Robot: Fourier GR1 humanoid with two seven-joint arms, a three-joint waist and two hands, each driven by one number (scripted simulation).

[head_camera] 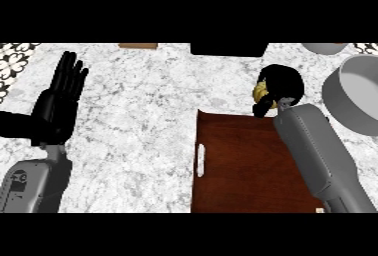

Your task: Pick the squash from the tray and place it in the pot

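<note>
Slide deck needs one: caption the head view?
Right hand curled round the yellow squash between tray and grey pot; left hand rests open.

Even bright light, no glare, soft shadows, slightly blurred

Desk [148,125] white-grey marbled with darker grey speckle; black-and-white ornamental tile pattern at the far left [13,62] and far right top corner. Tray [247,165] dark reddish-brown wood grain with a cut-out handle [200,160] slot on its left side; squash [260,92] yellow, mostly hidden under the black right robot hand [280,87]; pot [354,95] plain grey, lighter on the rim, a second pale grey vessel [325,48] at the top edge. Left robot hand [59,100] black, both forearms grey; a black block [229,49] and a tan-brown strip [138,46] at the top edge.
</note>
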